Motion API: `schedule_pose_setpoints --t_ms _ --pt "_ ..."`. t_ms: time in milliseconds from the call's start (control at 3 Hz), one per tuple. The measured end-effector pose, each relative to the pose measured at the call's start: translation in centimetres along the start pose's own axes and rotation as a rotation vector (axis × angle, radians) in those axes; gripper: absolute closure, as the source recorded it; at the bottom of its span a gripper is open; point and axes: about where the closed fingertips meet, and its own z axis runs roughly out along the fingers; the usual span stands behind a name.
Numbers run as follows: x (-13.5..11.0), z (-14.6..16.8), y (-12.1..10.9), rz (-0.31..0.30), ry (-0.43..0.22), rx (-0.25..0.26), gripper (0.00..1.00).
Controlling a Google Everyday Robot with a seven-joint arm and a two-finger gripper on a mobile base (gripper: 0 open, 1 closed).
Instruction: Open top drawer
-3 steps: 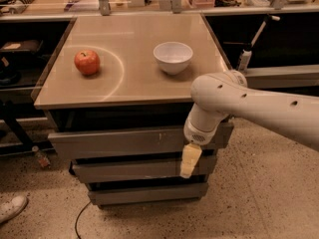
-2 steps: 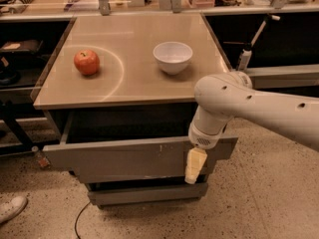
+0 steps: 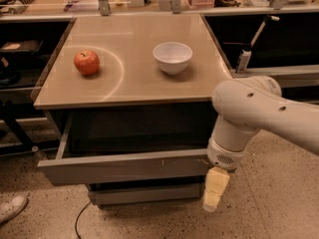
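Observation:
The top drawer (image 3: pixel 124 166) stands pulled well out from under the tan cabinet top (image 3: pixel 134 83). Its grey front shows pale scratches right of centre, and its inside is dark and in shadow. My gripper (image 3: pixel 214 190) hangs from the white arm at the drawer front's right end, with its yellowish fingers (image 3: pixel 216 184) pointing down, level with the drawer's lower edge. Whether it touches the drawer front is not clear.
A red apple (image 3: pixel 86 62) and a white bowl (image 3: pixel 172 57) sit on the cabinet top. A lower grey drawer front (image 3: pixel 144 194) shows beneath. A shoe (image 3: pixel 11 208) and a cable (image 3: pixel 78 223) lie on the speckled floor at left. Dark shelving stands on both sides.
The top drawer has slid out towards the camera, from nearly closed to well open. My gripper has moved up and outward with the drawer front.

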Motion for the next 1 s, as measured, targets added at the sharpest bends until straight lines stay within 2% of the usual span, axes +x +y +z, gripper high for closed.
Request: schedule_pose_setpoints --t_ms 333,667,1000 --pt "2.6 -1.1 2.8 0.047 0.039 -0.032 0.0" --pt "2.7 -1.2 2.9 0.046 0.041 -0.032 0.0" --pt "0.3 -2.7 1.7 0.006 0.022 0.011 0.0"
